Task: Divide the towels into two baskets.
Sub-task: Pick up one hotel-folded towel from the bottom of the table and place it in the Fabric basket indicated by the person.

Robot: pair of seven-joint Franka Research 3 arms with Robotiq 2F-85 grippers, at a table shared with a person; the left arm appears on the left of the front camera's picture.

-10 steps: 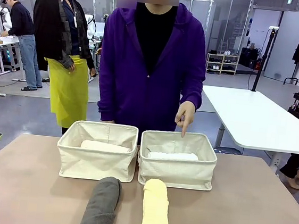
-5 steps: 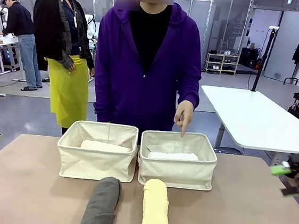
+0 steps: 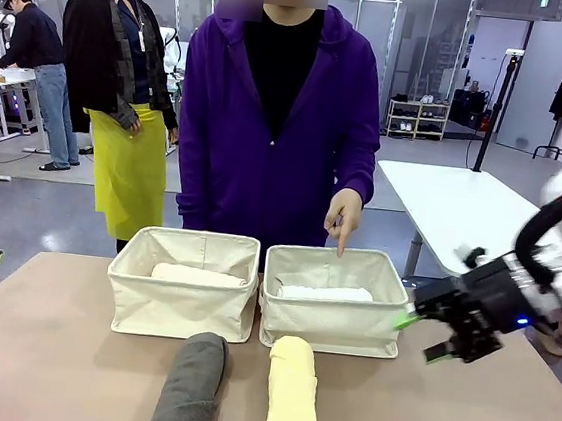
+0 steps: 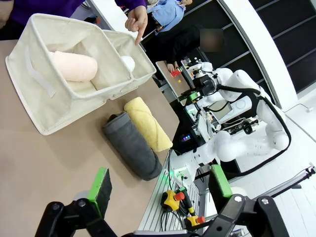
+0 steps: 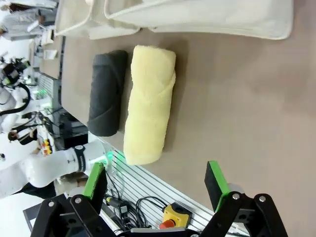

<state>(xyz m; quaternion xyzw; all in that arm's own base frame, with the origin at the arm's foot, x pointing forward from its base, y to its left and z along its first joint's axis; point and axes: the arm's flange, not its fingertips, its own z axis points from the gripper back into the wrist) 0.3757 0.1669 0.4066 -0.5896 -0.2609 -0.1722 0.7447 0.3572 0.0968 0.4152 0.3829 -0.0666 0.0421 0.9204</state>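
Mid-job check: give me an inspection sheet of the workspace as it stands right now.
Surface: brown table, flat.
Job's things: left basket holds the pink towel. Right basket holds the white towel. Grey towel and yellow towel lie side by side on the table in front of the baskets.
Clutter: nothing seen.
Grippers: right gripper open, empty, above the table beside the right basket. Left gripper open, empty.
Cables: black cable loops along the right arm. Loose wires lie beyond the table's near edge.
Surroundings: person's hand points down over the right basket. White table behind.
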